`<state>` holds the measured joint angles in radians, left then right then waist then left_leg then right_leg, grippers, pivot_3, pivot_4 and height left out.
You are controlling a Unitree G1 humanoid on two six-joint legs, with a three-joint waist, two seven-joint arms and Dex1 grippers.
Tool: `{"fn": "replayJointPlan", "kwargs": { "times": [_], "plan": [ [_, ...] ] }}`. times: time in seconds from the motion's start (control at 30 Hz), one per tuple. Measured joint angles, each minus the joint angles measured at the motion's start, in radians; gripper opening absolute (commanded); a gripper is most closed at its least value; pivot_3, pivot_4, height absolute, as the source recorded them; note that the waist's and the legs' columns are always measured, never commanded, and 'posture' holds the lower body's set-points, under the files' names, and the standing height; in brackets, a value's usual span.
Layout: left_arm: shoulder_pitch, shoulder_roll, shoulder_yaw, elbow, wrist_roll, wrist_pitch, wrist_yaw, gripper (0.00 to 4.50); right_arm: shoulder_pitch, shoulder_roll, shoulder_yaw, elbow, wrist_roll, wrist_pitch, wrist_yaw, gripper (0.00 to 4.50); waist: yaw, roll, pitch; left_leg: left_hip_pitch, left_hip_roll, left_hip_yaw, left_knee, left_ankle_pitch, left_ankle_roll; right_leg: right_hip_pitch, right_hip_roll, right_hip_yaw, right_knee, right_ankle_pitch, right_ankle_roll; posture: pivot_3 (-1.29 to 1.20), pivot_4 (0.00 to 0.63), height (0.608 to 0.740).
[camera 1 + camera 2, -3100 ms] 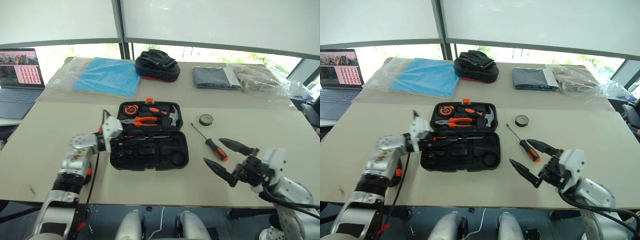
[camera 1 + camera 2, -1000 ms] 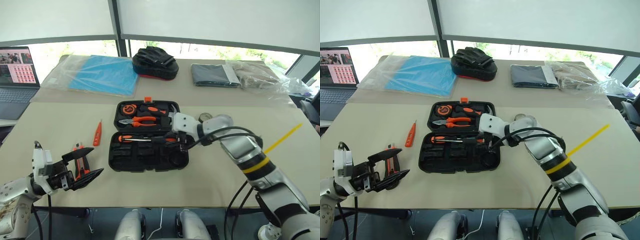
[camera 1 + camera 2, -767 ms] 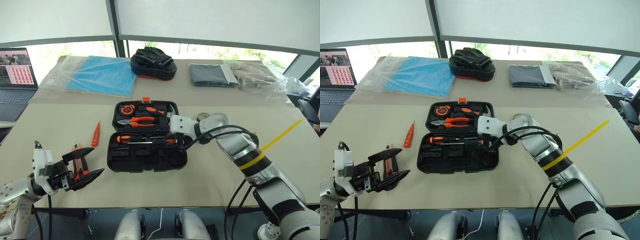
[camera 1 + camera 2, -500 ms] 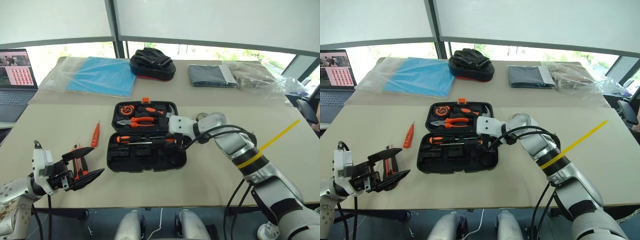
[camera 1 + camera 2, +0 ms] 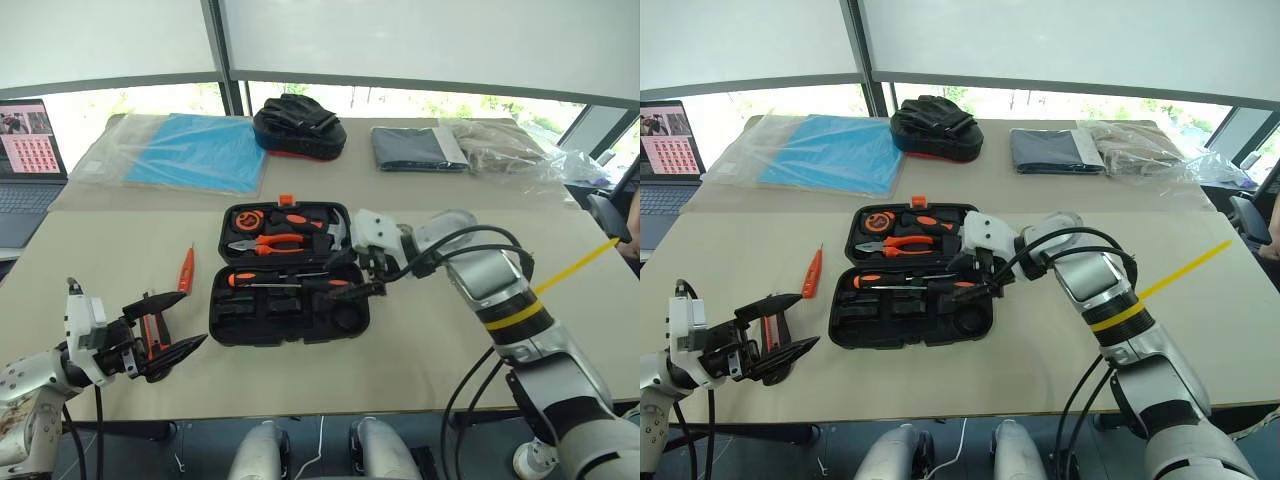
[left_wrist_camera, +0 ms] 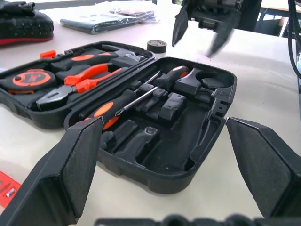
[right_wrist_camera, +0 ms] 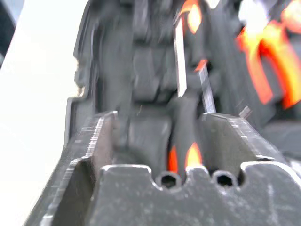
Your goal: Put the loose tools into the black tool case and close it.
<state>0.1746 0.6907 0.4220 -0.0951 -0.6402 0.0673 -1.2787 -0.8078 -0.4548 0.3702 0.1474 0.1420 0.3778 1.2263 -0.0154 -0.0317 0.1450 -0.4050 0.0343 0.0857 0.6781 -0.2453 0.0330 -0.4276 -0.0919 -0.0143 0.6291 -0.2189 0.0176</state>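
Fingers on your right gripper (image 5: 366,280) stand parted above the near half of the black tool case (image 5: 290,290), gripping nothing; in the right wrist view a screwdriver handle lies in the gap between the blurred black pads. Your left gripper (image 5: 160,325) hangs spread wide and empty by the near left edge of the bench (image 5: 100,260), its wedge-shaped pads matte and finely grained in the left wrist view.

You have the case lying open and flat, a moulded black plastic clamshell with rounded corners and an orange latch (image 5: 286,200) on its far edge. Two thin-shafted screwdrivers (image 5: 285,280) with orange-black handles lie end to end in the near half, steel shafts along the hinge. The other tool-shaped recesses of that half are empty. The far half holds orange-handled pliers (image 5: 270,243), a hammer and a round tape measure.

Outward from the case, the small orange tester screwdriver (image 5: 186,268) lies on the bench to its left. The orange-black utility knife (image 5: 152,330) lies just beside the left fingers. In the left wrist view the small dark tape roll (image 6: 156,46) sits on the bench past the case.
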Motion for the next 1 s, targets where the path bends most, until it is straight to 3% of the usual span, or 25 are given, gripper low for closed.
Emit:
{"fn": "replayJointPlan", "kwargs": {
  "times": [0.17, 0.9, 1.0],
  "plan": [
    [0.001, -0.008, -0.009, 0.002, 0.008, 0.0, -0.002, 4.5, 0.043, 0.093, 0.0, 0.143, -0.025, -0.111, -0.088, 0.06, 0.0, 0.0, 0.0, -0.001, 0.0, 0.0, 0.0, 0.0, 0.0, -0.001, 0.0, 0.0, 0.0, 0.0, 0.0, 0.0, 0.15, 0.74],
    [0.016, -0.018, 0.006, 0.004, 0.01, 0.0, 0.034, 4.5, 0.065, 0.191, 0.005, 0.291, -0.137, -0.365, -0.162, 0.06, -0.015, 0.0, 0.0, 0.006, 0.002, 0.0, -0.002, 0.0, -0.002, 0.004, 0.002, 0.001, 0.001, -0.002, -0.003, 0.0, 0.15, 0.74],
    [0.051, -0.028, 0.061, 0.007, 0.012, -0.001, 0.092, 4.5, 0.157, 0.188, -0.047, 0.182, -0.017, -0.322, -0.117, 0.78, -0.014, 0.0, 0.0, 0.003, 0.002, 0.0, -0.002, -0.001, -0.004, 0.001, 0.001, 0.001, 0.001, -0.002, -0.003, 0.0, 0.15, 0.74]
  ]
}}
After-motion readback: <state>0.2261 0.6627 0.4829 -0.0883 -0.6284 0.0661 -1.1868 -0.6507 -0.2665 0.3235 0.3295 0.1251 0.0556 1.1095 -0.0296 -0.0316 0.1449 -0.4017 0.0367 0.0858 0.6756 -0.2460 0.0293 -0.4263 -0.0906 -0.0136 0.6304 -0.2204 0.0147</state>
